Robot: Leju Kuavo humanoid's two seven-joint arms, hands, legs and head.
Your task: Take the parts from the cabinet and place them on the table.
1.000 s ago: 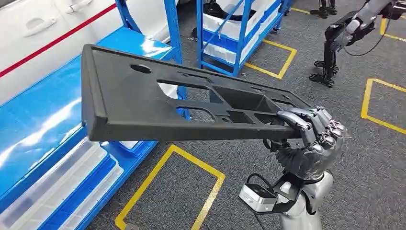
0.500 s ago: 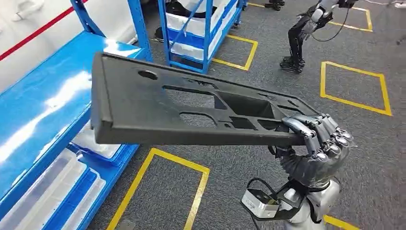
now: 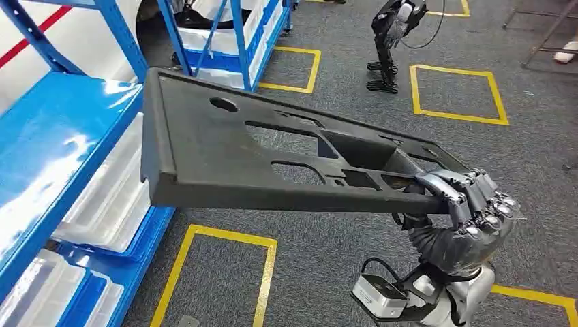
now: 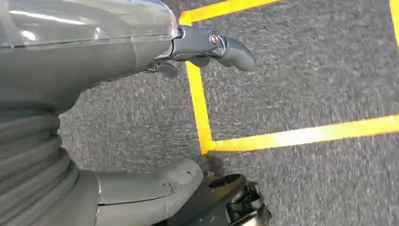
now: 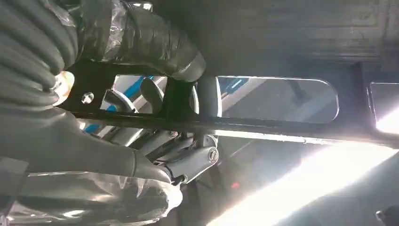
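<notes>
Out of the blue cabinet (image 3: 61,150) with the black panel (image 3: 225,153) clenched in right hand (image 3: 463,214), left hand (image 4: 141,155) hanging loose and empty, table placement left.

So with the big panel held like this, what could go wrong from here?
1. The right robot hand grips the long dark grey plastic panel with cut-outs at one end only, so the panel could sag, twist or slip.
2. The panel's free end hangs close to the blue metal shelf rack; a turn might clip it.
</notes>
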